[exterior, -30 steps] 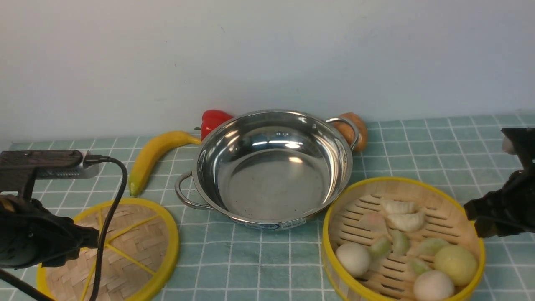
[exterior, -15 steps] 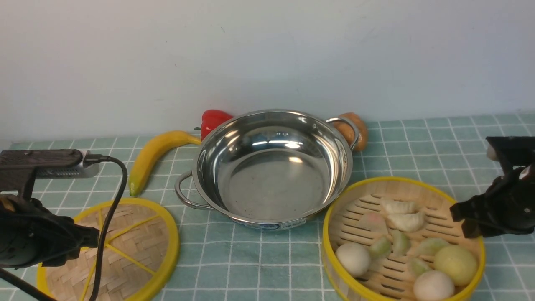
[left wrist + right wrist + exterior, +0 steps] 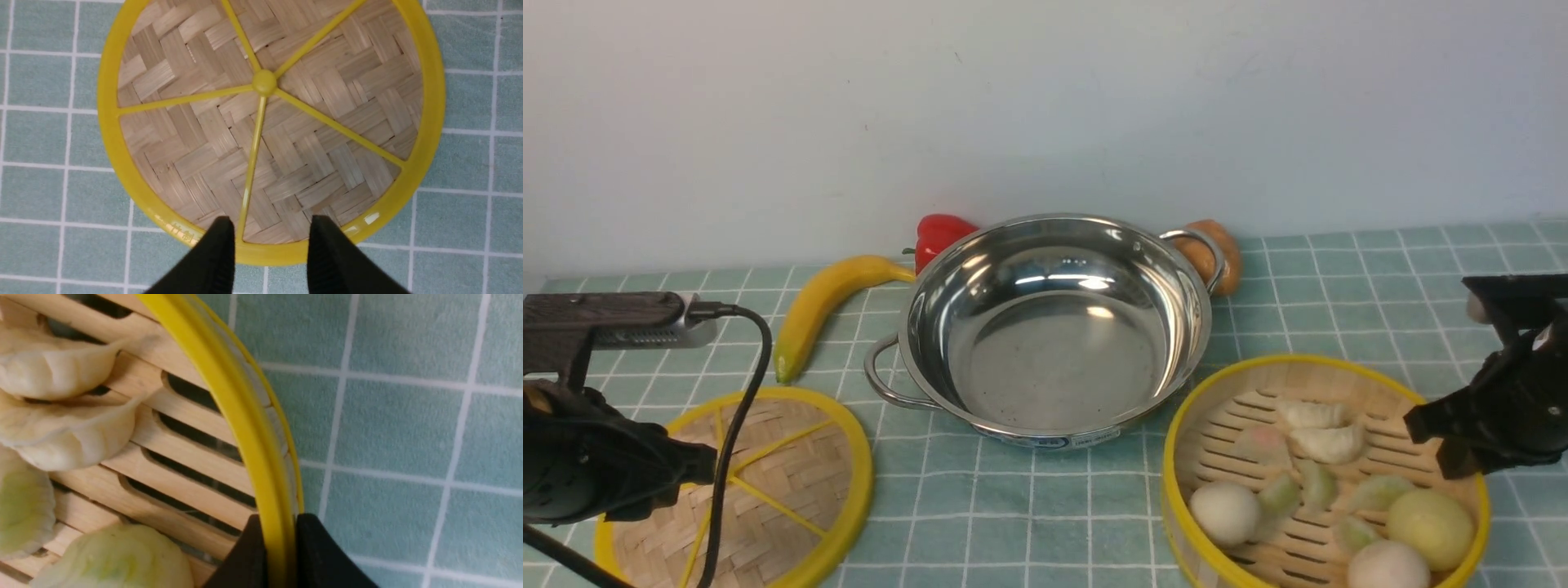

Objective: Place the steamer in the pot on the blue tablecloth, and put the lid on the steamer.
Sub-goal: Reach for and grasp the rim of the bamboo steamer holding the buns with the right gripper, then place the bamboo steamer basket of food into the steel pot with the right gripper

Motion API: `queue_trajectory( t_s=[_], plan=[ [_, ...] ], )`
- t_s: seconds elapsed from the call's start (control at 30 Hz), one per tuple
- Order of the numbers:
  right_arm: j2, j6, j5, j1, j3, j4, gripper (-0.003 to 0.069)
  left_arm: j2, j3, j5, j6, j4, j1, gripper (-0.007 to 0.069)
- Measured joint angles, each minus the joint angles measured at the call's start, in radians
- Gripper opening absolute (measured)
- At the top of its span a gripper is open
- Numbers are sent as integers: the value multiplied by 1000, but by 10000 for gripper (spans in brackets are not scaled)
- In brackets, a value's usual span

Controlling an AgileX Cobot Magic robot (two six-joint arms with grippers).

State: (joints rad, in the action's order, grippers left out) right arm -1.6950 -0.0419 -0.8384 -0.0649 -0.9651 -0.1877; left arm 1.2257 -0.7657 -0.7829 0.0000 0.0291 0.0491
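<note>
The steamer (image 3: 1307, 361), a yellow-rimmed bamboo basket with dumplings and buns, sits at the front right on the blue tablecloth (image 3: 1029, 506). My right gripper (image 3: 1429, 433) is shut on its right rim; in the right wrist view the fingertips (image 3: 278, 526) pinch the yellow rim (image 3: 229, 396). The shiny pot (image 3: 1054, 359) stands empty in the middle. The flat woven lid (image 3: 792, 465) lies at the front left. My left gripper (image 3: 698, 469) hovers open over the lid's near rim, fingers (image 3: 271, 228) apart above the lid (image 3: 327, 134).
A banana (image 3: 825, 306) lies left of the pot. A red pepper (image 3: 939, 233) sits behind the pot, and a brown round item (image 3: 1221, 253) sits by its far right handle. A pale wall closes the back.
My right gripper moved left and down onto the steamer's right rim. The steamer shifted slightly right and toward the camera. The left arm has not moved.
</note>
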Motion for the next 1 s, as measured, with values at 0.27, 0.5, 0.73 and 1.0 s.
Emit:
queue_trajectory(
  t_s=[0.27, 0.5, 0.73, 1.0],
  plan=[
    [45, -4, -307, 0, -205, 55, 88, 0, 0, -3, 0, 0, 0, 244],
    [103, -5, -393, 0, -409, 30, 88, 0, 0, -5, 0, 0, 0, 244],
    [52, -4, -391, -112, -590, -77, 88, 1, 0, -5, 0, -16, 0, 244],
    [-307, 118, -413, -299, -1003, -12, 88, 1, 0, -1, 0, -20, 0, 244]
  ],
)
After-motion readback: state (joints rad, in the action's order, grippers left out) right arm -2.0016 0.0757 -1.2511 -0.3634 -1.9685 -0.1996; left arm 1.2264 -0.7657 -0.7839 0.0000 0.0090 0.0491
